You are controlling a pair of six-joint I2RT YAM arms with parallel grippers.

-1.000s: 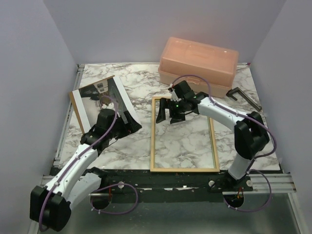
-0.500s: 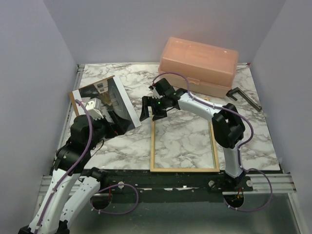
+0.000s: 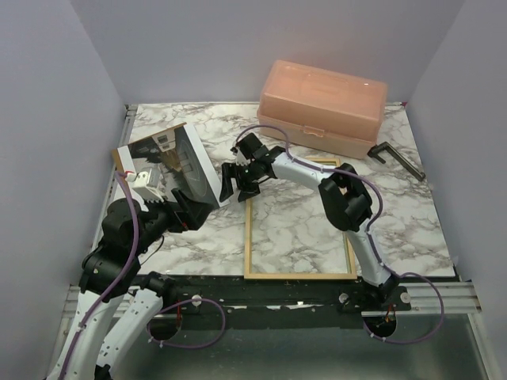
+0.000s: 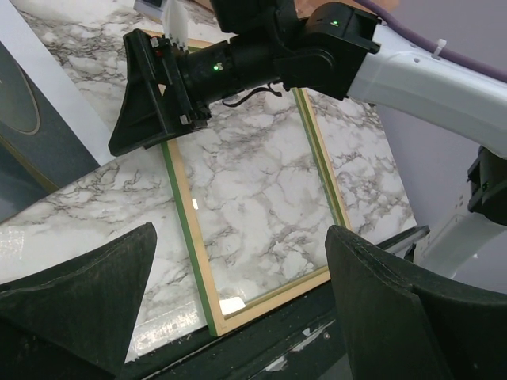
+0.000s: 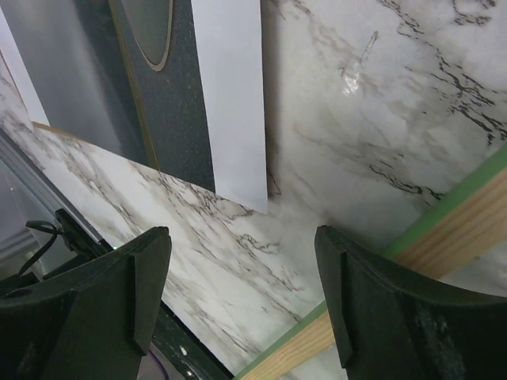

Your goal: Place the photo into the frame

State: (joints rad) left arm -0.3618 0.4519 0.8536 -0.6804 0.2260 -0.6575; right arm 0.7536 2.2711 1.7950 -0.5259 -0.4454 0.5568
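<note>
- The photo [image 3: 168,162] lies flat and picture side up on the marble surface [image 3: 380,214], just left of the right jaws. In the right wrist view its near right corner sits just ahead of them, between the two fingertips.
- The right arm [image 3: 299,168] reaches across the far left corner of the frame [image 3: 298,275]. Its jaws stand wide with nothing between them, over the bare strip of surface between photo and frame.
- The frame lies flat just right of those jaws, pale wood up, with green showing along its edge. Its left side is close beside one fingertip and apart from the photo.
- Photo and frame both run roughly near to far. The photo is skewed somewhat, so it likely needs a slight turn as well as a slide to the right.
- The left arm [image 3: 119,237] holds its jaws wide and empty off the photo's near edge, with the frame ahead of them. Their height is hard to judge from above, but they seem clear of the surface.
- The right jaws are nearer the photo's corner and the likelier to take it. The thin sheet offers little to pinch until an edge is lifted.
</note>
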